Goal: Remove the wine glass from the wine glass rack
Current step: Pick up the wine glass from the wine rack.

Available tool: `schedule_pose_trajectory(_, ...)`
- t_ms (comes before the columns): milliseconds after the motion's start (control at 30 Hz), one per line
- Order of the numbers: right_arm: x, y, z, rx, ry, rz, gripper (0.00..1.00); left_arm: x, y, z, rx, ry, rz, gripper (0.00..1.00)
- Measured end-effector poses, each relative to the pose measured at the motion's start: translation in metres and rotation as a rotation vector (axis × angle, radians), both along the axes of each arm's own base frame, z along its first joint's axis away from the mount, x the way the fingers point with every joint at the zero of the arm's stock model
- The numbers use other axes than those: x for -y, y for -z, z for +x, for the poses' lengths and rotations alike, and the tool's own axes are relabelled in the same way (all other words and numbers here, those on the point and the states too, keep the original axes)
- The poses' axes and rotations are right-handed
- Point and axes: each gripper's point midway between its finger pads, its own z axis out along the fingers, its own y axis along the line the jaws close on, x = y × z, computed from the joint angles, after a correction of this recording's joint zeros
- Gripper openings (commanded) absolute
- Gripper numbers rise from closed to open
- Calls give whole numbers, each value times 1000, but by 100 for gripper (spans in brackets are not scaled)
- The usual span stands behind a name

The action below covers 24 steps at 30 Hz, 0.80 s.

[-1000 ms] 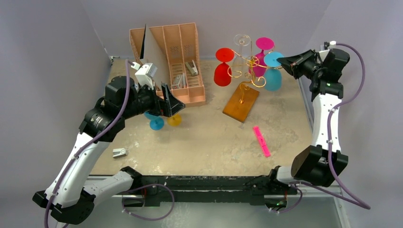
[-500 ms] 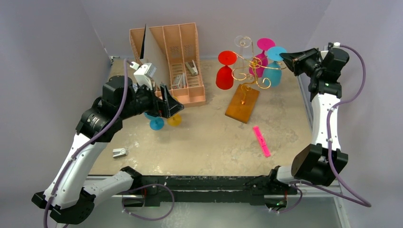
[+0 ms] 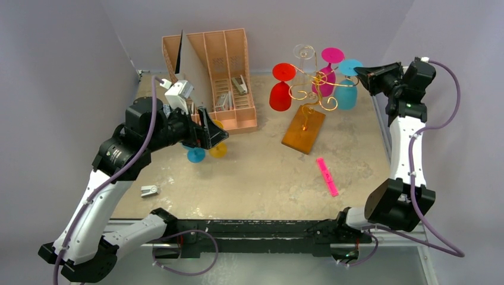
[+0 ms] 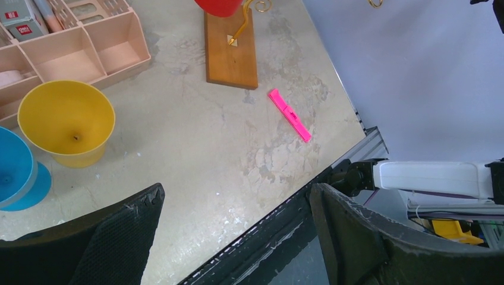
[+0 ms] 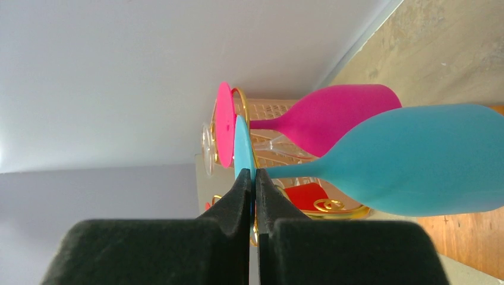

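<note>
**Right claw at the teal glass foot**

We find the right claw [image 5: 254, 178] clenched, its tips meeting at the foot rim of the teal wine glass [image 5: 416, 160]; we cannot tell whether the rim is pinched. The glass hangs bowl-down on the right side of the wine glass rack [image 3: 304, 127], beside a magenta glass [image 5: 333, 119], near the table's [image 3: 255, 172] right edge. The left claw [image 4: 236, 193] hovers released beside a yellow cup [image 4: 65, 122]. Bare surface surrounds a pink strip [image 3: 327, 176] in front of the rack base.
</note>
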Motion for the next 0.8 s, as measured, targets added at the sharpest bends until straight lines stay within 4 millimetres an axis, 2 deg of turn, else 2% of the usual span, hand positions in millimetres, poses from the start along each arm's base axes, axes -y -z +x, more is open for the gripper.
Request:
schedule_pose_trajectory(267,6,8,2,-49,28,-19,0,0,6,-1,-13,1,5,92)
schedule_pose_trajectory(500,17,-4,6,-41,61,-97,0,1,7,-1,-9,11,6,93)
schedule_pose_trajectory(667,25,9,0,-99,102,-150,0,4,11,0,-25,24,9,92)
schedule_pose_trajectory(800,37,-3,-6,-108,148,-252,0,2,20,3,-48,4,37,92)
